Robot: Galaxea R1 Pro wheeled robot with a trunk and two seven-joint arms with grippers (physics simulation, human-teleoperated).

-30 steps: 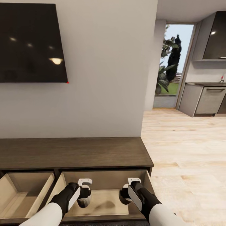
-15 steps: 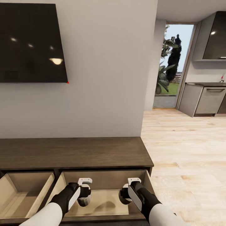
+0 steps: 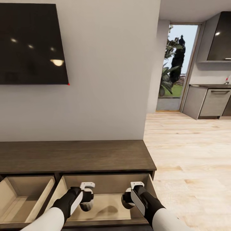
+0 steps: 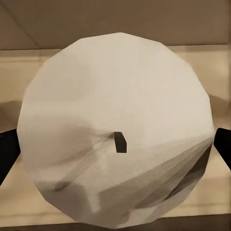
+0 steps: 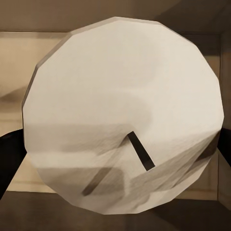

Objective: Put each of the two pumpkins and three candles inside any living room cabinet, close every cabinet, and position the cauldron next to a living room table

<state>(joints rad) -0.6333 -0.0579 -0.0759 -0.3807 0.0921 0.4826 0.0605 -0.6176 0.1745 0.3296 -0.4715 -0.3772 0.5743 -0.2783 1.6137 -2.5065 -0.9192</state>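
The long dark-brown cabinet [image 3: 73,157] stands against the wall with two pale drawers pulled open below its top. Both grippers hang over the right-hand open drawer [image 3: 106,205]. My left gripper [image 3: 86,200] is shut on a white candle [image 4: 115,96], whose dark wick faces the left wrist camera, with dark fingers [image 4: 7,154] at its sides. My right gripper [image 3: 128,200] is shut on a second white candle [image 5: 120,96], whose wick leans sideways. Both candles are held above the drawer's beige floor. The pumpkins, cauldron and table are out of view.
The left open drawer [image 3: 22,199] shows a bare beige interior. A black TV [image 3: 32,45] hangs on the wall above the cabinet. Light wood floor [image 3: 189,160] stretches right towards a kitchen counter [image 3: 211,102] and a glass door [image 3: 176,67].
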